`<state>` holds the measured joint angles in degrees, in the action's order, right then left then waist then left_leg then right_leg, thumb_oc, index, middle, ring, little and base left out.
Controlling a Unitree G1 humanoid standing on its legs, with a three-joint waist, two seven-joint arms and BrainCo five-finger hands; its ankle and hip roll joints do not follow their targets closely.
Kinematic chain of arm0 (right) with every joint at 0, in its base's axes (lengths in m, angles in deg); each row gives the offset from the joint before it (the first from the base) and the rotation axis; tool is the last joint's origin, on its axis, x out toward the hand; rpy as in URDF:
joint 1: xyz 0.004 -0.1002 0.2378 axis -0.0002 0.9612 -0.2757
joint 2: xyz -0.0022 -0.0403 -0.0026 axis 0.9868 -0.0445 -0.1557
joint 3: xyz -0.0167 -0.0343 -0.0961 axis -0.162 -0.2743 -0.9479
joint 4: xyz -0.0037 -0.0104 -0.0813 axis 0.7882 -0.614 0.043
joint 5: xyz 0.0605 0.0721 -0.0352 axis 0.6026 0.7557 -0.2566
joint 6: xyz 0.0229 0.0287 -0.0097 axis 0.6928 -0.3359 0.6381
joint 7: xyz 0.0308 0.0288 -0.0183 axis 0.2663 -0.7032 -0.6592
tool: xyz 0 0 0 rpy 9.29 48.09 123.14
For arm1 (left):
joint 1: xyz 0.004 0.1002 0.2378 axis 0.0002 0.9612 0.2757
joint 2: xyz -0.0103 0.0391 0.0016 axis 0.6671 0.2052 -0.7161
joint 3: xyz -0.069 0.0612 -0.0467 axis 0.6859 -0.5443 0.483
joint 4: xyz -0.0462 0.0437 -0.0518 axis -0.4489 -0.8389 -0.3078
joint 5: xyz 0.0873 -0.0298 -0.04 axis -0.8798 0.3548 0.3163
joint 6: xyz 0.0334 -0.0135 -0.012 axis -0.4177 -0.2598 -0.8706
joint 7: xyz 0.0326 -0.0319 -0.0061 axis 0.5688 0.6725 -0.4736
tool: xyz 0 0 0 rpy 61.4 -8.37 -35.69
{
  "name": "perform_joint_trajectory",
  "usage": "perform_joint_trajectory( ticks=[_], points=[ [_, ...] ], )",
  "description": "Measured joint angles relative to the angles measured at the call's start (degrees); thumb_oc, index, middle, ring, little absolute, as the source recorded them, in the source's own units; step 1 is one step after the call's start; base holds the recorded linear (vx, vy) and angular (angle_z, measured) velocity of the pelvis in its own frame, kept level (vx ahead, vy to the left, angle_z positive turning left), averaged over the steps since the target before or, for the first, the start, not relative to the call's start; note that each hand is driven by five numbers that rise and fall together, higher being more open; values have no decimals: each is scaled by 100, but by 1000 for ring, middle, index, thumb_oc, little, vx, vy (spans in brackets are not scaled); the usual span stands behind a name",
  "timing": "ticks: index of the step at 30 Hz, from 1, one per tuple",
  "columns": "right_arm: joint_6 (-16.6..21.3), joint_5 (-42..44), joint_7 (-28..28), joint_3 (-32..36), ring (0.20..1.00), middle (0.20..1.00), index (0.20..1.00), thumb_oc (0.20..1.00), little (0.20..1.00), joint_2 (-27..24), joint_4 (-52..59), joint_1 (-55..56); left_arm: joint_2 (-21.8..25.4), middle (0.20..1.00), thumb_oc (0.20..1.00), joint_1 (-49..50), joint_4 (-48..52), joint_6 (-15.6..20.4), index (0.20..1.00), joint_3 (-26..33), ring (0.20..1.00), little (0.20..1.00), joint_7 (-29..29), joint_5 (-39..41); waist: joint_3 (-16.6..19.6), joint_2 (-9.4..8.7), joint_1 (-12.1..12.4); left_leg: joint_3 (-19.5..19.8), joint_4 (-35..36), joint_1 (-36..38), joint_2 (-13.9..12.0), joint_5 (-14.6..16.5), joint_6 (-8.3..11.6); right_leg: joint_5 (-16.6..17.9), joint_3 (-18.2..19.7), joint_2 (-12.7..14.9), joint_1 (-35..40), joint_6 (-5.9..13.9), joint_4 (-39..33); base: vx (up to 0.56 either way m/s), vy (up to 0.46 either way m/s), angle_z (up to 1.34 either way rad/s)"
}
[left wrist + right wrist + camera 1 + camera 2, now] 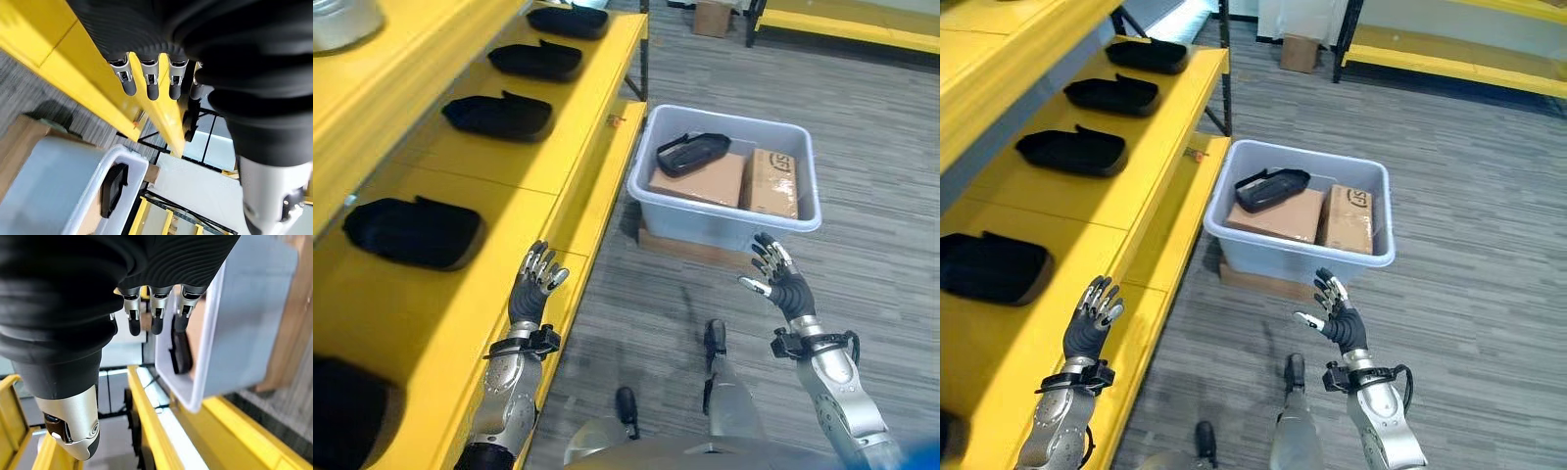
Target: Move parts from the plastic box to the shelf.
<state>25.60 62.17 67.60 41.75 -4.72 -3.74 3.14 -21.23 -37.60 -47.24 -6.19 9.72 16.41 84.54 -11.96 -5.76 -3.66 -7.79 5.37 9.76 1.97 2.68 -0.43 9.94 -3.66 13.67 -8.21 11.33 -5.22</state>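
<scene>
Left eye view first, and I'm sweeping from the shelf side across. On my far left the yellow shelf (558,166) carries a row of black parts (499,115), each spaced well apart from the next, which I read as one slot per part; I'd judge several are already delivered. My left hand (533,279) hovers over the shelf's front edge, fingers relaxed and spread, holding nothing, so I take it as ready for the next reach.

Moving right, over the grey floor, the plastic box (705,223) stands just beside the shelf's lower ledge, on something flat and brown. Inside it one black part (690,152) lies tilted on top of the left of two cardboard cartons (700,181), propped high where a hand can reach it. That's the part I want next. The right-hand carton has dark print on its top, which reads SF.

Furthest right, my right hand (781,274) hangs near the box's front wall, outside the rim, fingers apart and empty. I reckon the next move is a reach over that rim for the remaining part
</scene>
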Motion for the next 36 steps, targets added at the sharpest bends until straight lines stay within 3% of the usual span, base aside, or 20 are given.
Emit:
perform_joint_trajectory(
  ticks=[1,4,9,15,16,17,18,19,20,21,23,24,26,28,31,33,34,35,36],
  points=[
    [-7,0,19,26,1000,1000,1000,1000,1000,-15,-102,-24,-136,1000,1000,42,12,-1,1000,-31,1000,1000,-1,0,55,89,-3,82,-2,62,-132,65,101,188,-53,-98,71,-125,85,243,-171,35],
    [-36,3,149,189,1000,1000,1000,1000,1000,-57,-183,-242,-454,1000,1000,72,86,-7,1000,-139,1000,1000,-10,3,246,513,-31,258,-16,119,-753,171,330,49,-376,-653,256,-493,88,278,-218,28],
    [15,2,289,341,1000,1000,1000,1000,1000,-61,-177,-663,-411,1000,1000,-215,152,-7,1000,-179,1000,1000,-10,18,348,540,-148,442,-284,95,-1291,139,378,-263,-632,-1165,415,-881,185,196,-169,12],
    [22,2,325,312,1000,1000,1000,1000,1000,-66,-182,-643,-322,1000,1000,-212,146,-9,1000,-174,1000,1000,-70,76,469,566,-192,533,-976,-221,-1587,134,389,-1028,-623,-1447,-63,-1111,1144,181,-190,-11],
    [22,2,318,271,1000,1000,1000,1000,1000,-65,-182,-578,-259,1000,1000,-194,147,-10,1000,-170,1000,1000,-70,80,510,476,-134,574,-1406,-452,-1573,133,391,-1082,-572,-1441,-140,-1163,1205,111,-198,-24],
    [25,2,297,211,1000,1000,1000,1000,1000,-66,-187,-530,-188,1000,1000,-125,140,-11,1000,-160,1000,1000,-70,83,539,407,-73,746,-2319,-925,-1584,91,459,-1135,-521,-1488,-129,-1245,1214,130,-230,-31],
    [26,2,289,200,1000,1000,1000,1000,1000,-79,-190,-475,-161,1000,1000,-79,150,-14,1000,-166,1000,1000,-66,83,533,382,4,990,-3064,-1301,-1583,-37,617,-1179,-487,-1548,-116,-1397,1224,84,-195,-27],
    [34,2,290,195,1000,1000,1000,1000,1000,-129,-184,-392,-144,1000,1000,4,179,-17,1000,-169,1000,1000,-68,84,481,341,106,1330,-4028,-1874,-1485,-400,664,-1203,-443,-1565,-101,-1605,1229,58,-109,-21],
    [58,2,294,198,1000,1000,1000,1000,1000,-250,-181,-304,-158,1000,1000,-33,289,-15,1000,-198,1000,1000,-67,85,344,241,156,1739,-5082,-2564,-1268,-732,611,-1214,-401,-1550,-105,-1766,1255,124,-43,-18],
    [54,2,298,188,1000,1000,1000,1000,1000,-303,-181,-289,-169,1000,1000,-33,301,-24,1000,-201,1000,1000,-67,86,194,164,254,1846,-5517,-2943,-1056,-562,474,-1187,-360,-1525,-39,-1791,1204,159,22,-27],
    [64,0,295,189,1000,1000,1000,1000,1000,-266,-82,-245,-100,1000,1000,14,290,-52,1000,-194,1000,1000,-61,131,44,-28,220,1351,-4672,-3451,-1059,-319,479,-1226,-359,-1469,100,-1747,1003,228,115,-3],
    [76,0,306,225,1000,1000,1000,1000,1000,-273,-29,-252,-147,1000,1000,-42,281,-48,1000,-167,1000,1000,-62,203,-68,-137,229,945,-3095,-3422,-1166,-354,469,-1199,-353,-1443,217,-1696,822,228,200,-1],
    [80,-7,333,309,1000,1000,1000,1000,1000,-275,-107,-324,-182,1000,1000,-24,213,-49,1000,-168,1000,1000,-68,233,-201,-24,353,1022,-1310,-3172,-1452,-492,534,-1147,-229,-1639,401,-1538,796,242,256,-59],
    [113,-72,375,328,1000,1000,1000,1000,1000,-293,-127,-347,-188,1000,1000,-61,96,-47,1000,-175,1000,1000,-67,241,-237,185,378,1177,-229,-3006,-1657,-681,584,-1318,-152,-1825,556,-1269,805,277,265,-52],
    [112,-312,373,386,1000,1000,1000,1000,1000,-342,-85,-340,-190,1000,1000,-103,12,-37,1000,-71,1000,1000,-64,224,-232,323,440,1826,27,-2592,-1505,-840,726,-1338,297,-1990,918,-1252,729,277,290,-75],
    [124,-359,336,458,1000,1000,1000,1000,1000,-390,78,-270,-238,1000,1000,-125,24,-29,1000,-66,1000,1000,-55,196,-203,380,412,1574,-129,-2227,-1363,-930,712,-1342,326,-1950,1216,-1247,565,345,453,-75],
    [125,-382,278,453,1000,1000,1000,1000,1000,-368,252,-163,-256,1000,1000,-202,33,-37,1000,-89,1000,1000,-37,196,-148,415,247,1198,-417,-1996,-1189,-916,642,-1405,444,-1796,1398,-1146,504,324,530,-46],
    [122,-383,243,446,1000,1000,1000,1000,1000,-375,304,-100,-257,1000,1000,-308,36,-30,1000,-72,1000,1000,26,196,-130,436,150,990,-527,-1881,-985,-869,540,-1462,420,-1595,1455,-1057,545,189,382,-43],
    [102,-381,177,428,1000,1000,1000,1000,1000,-389,299,-62,-247,1000,1000,-389,67,-7,1000,-68,1000,1000,62,198,-58,541,101,938,-446,-1681,-918,-1011,255,-1571,491,-1469,1376,-888,716,132,344,-53]
  ],
)
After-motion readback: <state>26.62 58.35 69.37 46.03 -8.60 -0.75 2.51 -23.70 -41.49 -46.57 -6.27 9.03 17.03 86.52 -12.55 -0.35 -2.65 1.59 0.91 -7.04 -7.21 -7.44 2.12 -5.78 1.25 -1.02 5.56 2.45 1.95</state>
